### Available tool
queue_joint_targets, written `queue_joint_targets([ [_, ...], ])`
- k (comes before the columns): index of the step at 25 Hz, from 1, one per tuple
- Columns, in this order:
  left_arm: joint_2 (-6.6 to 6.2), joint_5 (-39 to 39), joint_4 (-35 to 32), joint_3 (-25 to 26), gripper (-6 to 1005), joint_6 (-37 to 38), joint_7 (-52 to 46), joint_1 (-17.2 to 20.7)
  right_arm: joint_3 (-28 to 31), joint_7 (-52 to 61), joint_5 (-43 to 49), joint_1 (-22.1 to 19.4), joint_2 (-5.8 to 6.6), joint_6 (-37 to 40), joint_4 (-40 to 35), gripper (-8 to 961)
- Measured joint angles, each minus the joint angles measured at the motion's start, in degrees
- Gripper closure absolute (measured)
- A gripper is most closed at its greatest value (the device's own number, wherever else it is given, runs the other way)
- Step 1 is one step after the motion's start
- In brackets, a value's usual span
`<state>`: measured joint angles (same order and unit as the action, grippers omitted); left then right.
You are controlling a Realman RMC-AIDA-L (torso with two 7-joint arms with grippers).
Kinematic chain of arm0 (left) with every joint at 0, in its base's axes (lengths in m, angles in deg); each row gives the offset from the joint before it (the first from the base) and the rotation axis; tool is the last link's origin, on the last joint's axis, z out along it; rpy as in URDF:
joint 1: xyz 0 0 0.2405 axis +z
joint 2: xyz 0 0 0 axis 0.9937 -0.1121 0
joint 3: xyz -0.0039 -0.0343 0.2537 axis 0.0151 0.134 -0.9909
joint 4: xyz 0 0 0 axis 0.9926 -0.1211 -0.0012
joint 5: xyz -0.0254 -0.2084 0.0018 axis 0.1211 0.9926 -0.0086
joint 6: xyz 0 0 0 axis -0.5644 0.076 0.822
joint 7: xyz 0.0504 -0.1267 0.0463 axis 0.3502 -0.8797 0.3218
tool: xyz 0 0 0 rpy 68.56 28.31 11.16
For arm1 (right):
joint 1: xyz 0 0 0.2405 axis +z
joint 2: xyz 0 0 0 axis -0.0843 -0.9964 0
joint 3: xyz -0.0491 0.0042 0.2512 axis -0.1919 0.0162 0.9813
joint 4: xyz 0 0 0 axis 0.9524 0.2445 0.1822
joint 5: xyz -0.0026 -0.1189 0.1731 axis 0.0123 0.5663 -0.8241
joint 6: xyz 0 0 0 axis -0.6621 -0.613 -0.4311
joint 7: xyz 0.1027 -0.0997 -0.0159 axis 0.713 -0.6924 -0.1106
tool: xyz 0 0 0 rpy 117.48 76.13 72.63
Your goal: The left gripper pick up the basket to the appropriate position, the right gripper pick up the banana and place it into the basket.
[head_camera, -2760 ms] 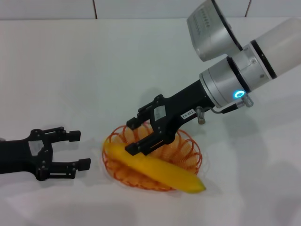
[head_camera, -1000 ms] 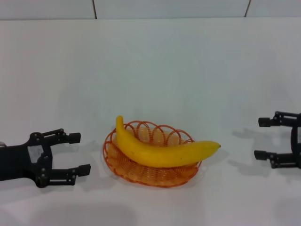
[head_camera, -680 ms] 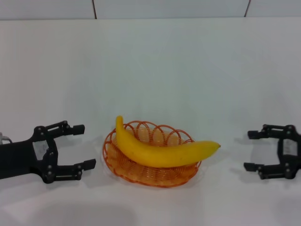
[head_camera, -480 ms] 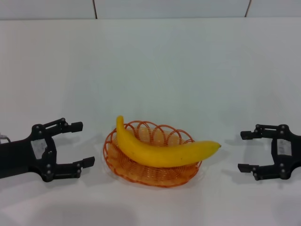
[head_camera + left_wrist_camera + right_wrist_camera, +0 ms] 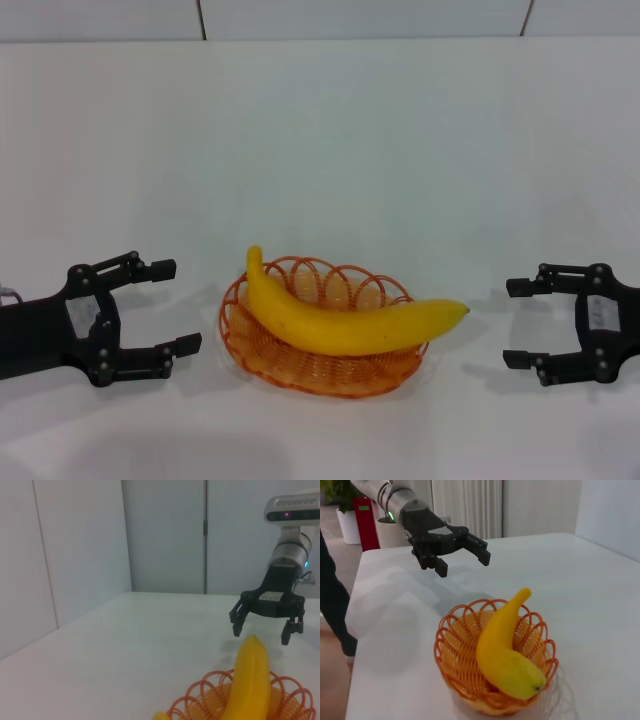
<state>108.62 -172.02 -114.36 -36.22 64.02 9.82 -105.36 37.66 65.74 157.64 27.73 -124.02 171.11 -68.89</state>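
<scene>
The orange wire basket (image 5: pixel 300 370) stands on the white table near its front edge. The yellow banana (image 5: pixel 340 322) lies across the basket, its ends over the rim. The left wrist view shows the banana (image 5: pixel 247 680) and basket (image 5: pixel 200 700); the right wrist view shows the banana (image 5: pixel 502 647) and basket (image 5: pixel 457 665). My left gripper (image 5: pixel 175 307) is open and empty, left of the basket, low over the table. My right gripper (image 5: pixel 515 322) is open and empty, right of the banana's tip. Each wrist view shows the other arm's gripper, the right one (image 5: pixel 267 627) and the left one (image 5: pixel 462 560), beyond the basket.
The white table (image 5: pixel 320 140) stretches far behind the basket. Grey wall panels (image 5: pixel 165 535) stand past the table. A red object (image 5: pixel 365 520), a potted plant (image 5: pixel 335 490) and a dark trouser leg (image 5: pixel 332 605) stand off the table's side.
The right arm released the banana into the basket and withdrew, then my right gripper edged back in toward the banana's tip. My left gripper stayed about where it was. The banana now rests still.
</scene>
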Motion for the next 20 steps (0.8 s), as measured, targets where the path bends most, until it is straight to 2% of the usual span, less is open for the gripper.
queue_joint_targets([
  [14,0.0,0.0,0.0,0.02,110,0.02,-0.14,-0.06,0.15,0.26,-0.28,0.15,-0.1,0.13,-0.2,130],
  [20,0.09,0.0,0.0,-0.21,110,0.15,-0.14,-0.36,3.02,0.09,-0.56,1.22,-0.48,0.16,0.05,130],
])
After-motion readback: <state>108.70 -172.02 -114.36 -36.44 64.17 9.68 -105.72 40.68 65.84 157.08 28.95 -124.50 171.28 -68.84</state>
